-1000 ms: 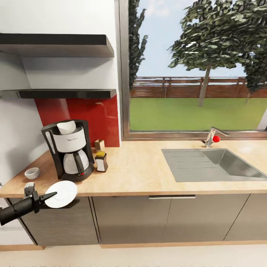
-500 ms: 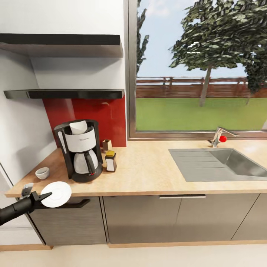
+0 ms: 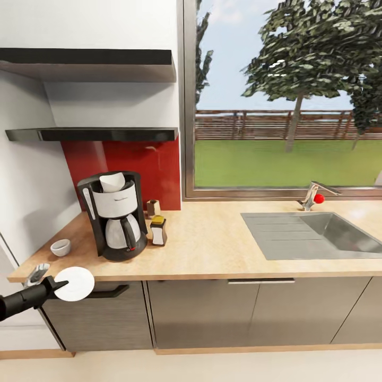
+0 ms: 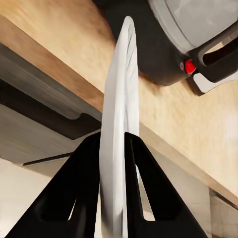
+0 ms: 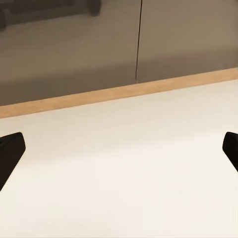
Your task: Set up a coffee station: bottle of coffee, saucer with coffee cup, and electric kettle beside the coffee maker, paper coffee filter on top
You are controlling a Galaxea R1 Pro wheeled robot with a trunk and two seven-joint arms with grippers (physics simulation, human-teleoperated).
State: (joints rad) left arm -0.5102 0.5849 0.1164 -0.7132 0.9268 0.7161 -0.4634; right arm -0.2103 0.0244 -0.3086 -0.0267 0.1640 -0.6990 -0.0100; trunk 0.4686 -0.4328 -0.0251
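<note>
Head view: coffee maker (image 3: pixel 113 214) stands on the bench (image 3: pixel 212 249) below the red backsplash (image 3: pixel 127 170), a paper coffee filter (image 3: pixel 112 181) sitting in its top. Bottle of coffee (image 3: pixel 158 230) just beside the coffee maker on the sink (image 3: pixel 318 233) side, a small brown jar (image 3: pixel 153 207) behind it. Coffee cup (image 3: pixel 60 247) on the bench near the coffee maker's other side. Left pincer (image 3: pixel 53 287) grips the white saucer (image 3: pixel 74 283) by its rim, held off the bench's front edge, in front of the coffee maker. Left wrist view: left pincer (image 4: pixel 113 163) fingers (image 4: pixel 87 168) clamped on the saucer (image 4: pixel 120 99), seen edge-on, coffee maker (image 4: pixel 183 39) beyond. Right wrist view: right pincer (image 5: pixel 119 153) spread wide, nothing between, over pale floor (image 5: pixel 129 168) near cabinet doors (image 5: pixel 119 39).
</note>
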